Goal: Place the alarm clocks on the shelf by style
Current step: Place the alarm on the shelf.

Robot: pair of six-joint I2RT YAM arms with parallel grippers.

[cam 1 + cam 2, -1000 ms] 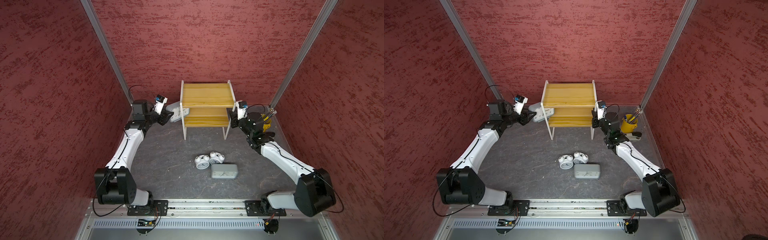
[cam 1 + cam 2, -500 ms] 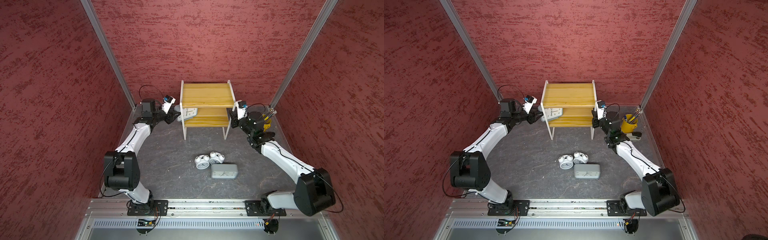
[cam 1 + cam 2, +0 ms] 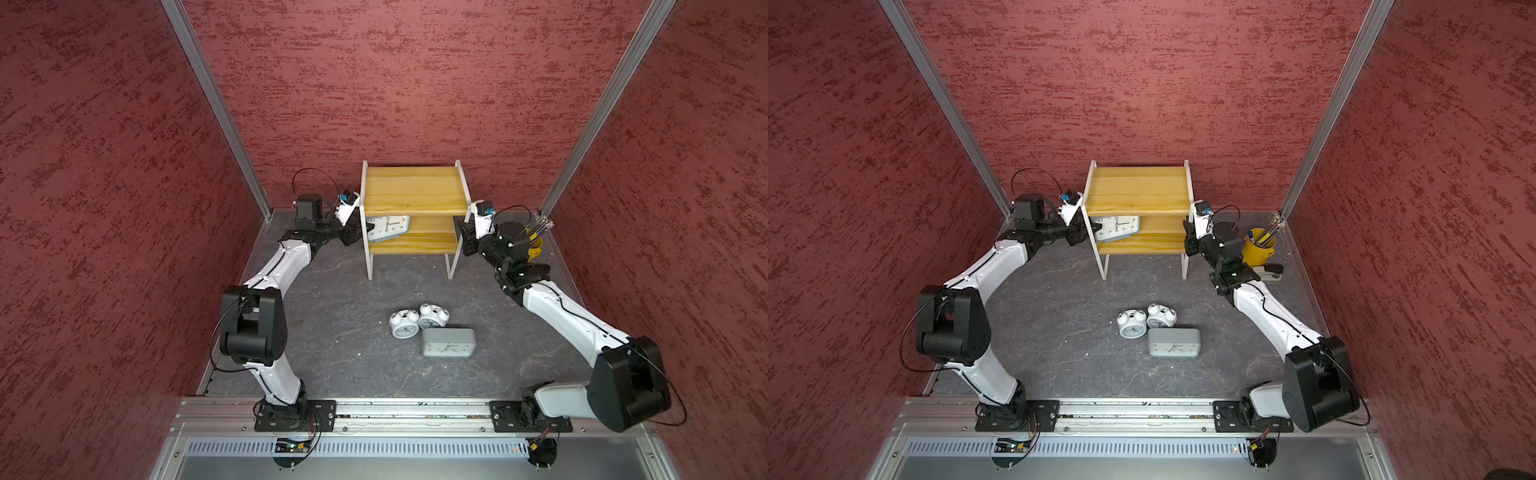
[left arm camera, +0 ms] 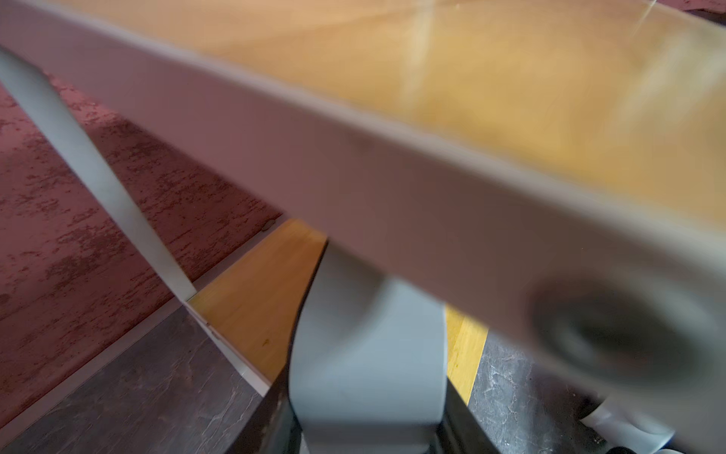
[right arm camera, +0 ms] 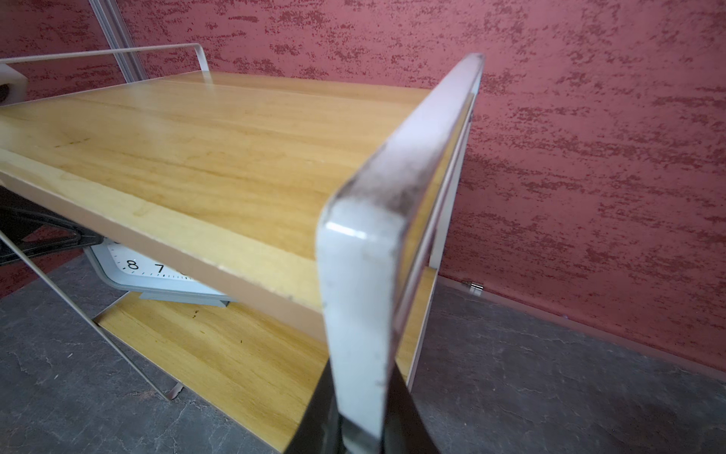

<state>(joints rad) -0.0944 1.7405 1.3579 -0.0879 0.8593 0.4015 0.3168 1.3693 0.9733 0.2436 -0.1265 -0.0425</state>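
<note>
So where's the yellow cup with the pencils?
In a top view, the yellow pencil cup stands at the back right, behind the right arm, right of the shelf.

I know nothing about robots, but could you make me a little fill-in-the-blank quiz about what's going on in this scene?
1. The left pincer holds a grey clock over the shelf's ____ board.
2. The right pincer is clamped on the shelf's white metal ____.
3. Beside the loose grey clock on the table lie ____ white twin-bell clocks.
Missing words: lower; frame; two.
</note>
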